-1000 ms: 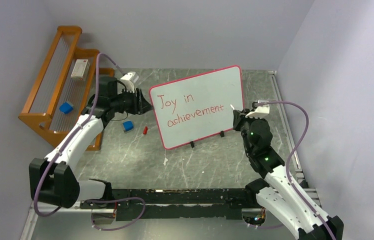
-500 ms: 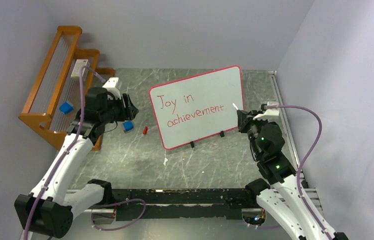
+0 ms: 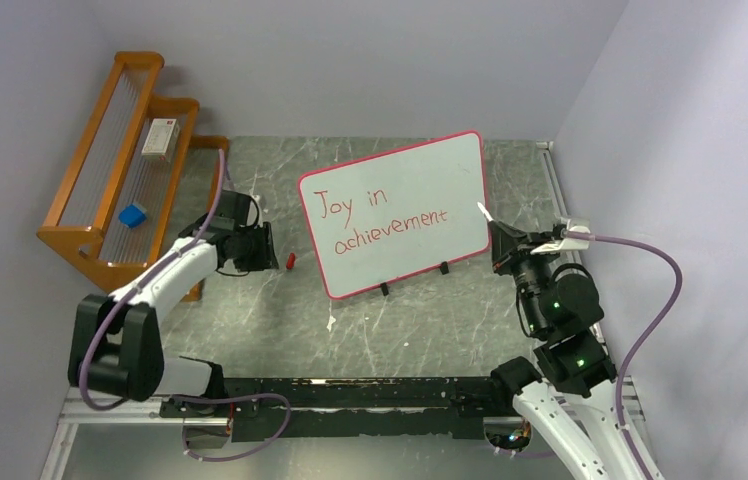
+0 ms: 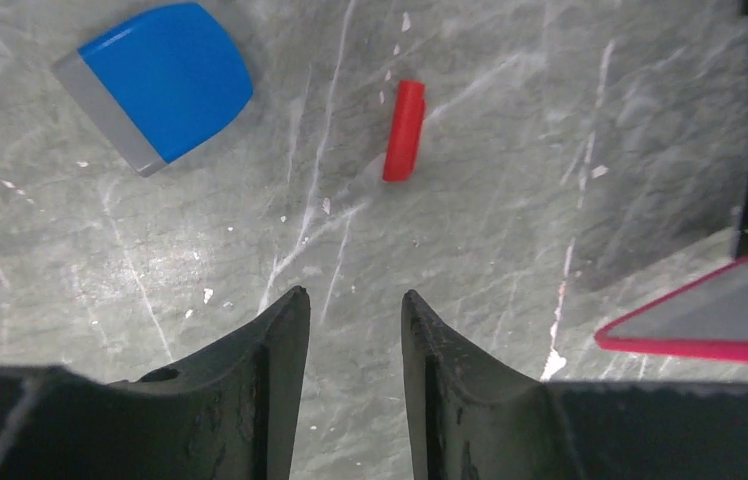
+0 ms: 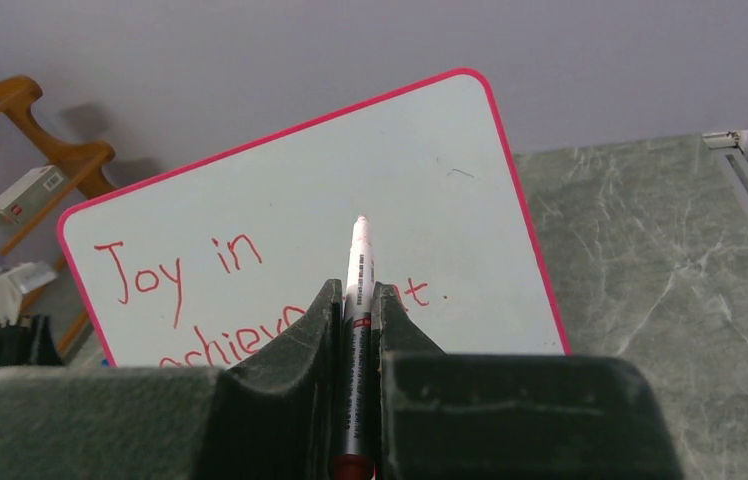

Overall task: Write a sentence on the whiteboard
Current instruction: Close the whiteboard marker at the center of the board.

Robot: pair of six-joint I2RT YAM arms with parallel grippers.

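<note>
Red words (image 3: 378, 218), "Joy in achievement.", sit on the whiteboard (image 3: 420, 168), which stands in the middle of the table (image 3: 280, 320). The writing looks done. The right gripper (image 5: 355, 300) squeezes the marker (image 5: 358, 255), and the left gripper (image 4: 350, 305) is open and empty near the red cap (image 4: 404, 130).

We log the whiteboard (image 3: 420, 170) — white, rounded corners, thin red-pink border — propped on small black feet mid-table (image 3: 280, 320), leaning back, turned slightly askew. Red handwriting runs over two lines — "Joy in achievement."
</note>
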